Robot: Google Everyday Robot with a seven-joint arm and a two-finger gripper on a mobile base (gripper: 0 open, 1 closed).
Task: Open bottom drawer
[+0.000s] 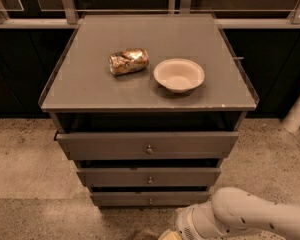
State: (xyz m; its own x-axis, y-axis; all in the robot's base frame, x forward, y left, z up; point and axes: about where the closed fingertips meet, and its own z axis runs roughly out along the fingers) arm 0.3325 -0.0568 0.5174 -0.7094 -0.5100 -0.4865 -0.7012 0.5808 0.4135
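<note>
Targeting the bottom drawer [120, 199]: lowest and thinnest of the three grey fronts, sitting just above and slightly left of the gripper [166, 235]. Its knob [150, 201] is tiny and centred on the front, up-left of the gripper and not touching it.

Gripper is low at the frame's bottom edge, mostly cut off, with only a pale sliver showing. Can't tell if it's spread or closed. White arm [240, 218] trails off to its right, close over the floor [25, 159].

Advice for the step:
- Raise the gripper a little and shift left until it's square on the knob. Approach straight in, level with the front.
- Small knob means a poor margin, so centre it before closing or it'll slip off.
- Pull straight back along the drawer's travel. Any sideways pull will likely bind it.
- Don't drift up: the middle drawer [110, 177] knob is directly above and easy to grab by mistake. The top drawer [100, 145] juts out further above that, so keep the wrist under it.

Farther up, well clear of the gripper, are the cabinet top [90, 89] with a crushed can [128, 61] and a bowl [179, 75]. A jerky pull could shake them.
</note>
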